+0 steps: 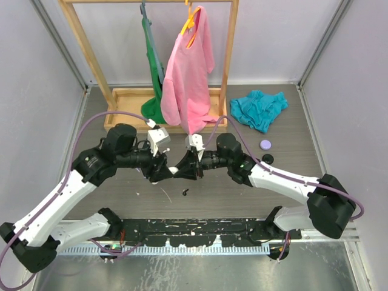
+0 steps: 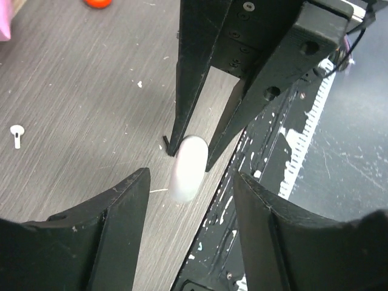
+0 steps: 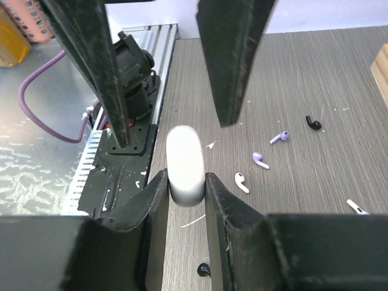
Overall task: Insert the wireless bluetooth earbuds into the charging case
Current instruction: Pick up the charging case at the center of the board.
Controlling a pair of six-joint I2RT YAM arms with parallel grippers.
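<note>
My right gripper (image 3: 185, 177) is shut on a white oval charging case (image 3: 183, 159), which looks closed, and holds it well above the table. My left gripper (image 2: 191, 176) is open, its fingers (image 3: 233, 66) spread on either side of the case (image 2: 187, 167) without touching it. In the top view the two grippers meet at the table's near middle, left (image 1: 161, 174) and right (image 1: 182, 170). Loose earbuds lie on the table: a white one (image 3: 241, 182), two lilac ones (image 3: 260, 160) (image 3: 279, 137), two black ones (image 3: 313, 123) (image 3: 204, 270), and another white one (image 2: 16, 134).
A wooden clothes rack (image 1: 124, 103) with pink (image 1: 188, 73) and green garments stands at the back. A teal cloth (image 1: 259, 109) lies at the back right. A lilac round case (image 1: 265, 144) and a black one (image 1: 267, 158) sit to the right. A black rail (image 1: 194, 230) runs along the near edge.
</note>
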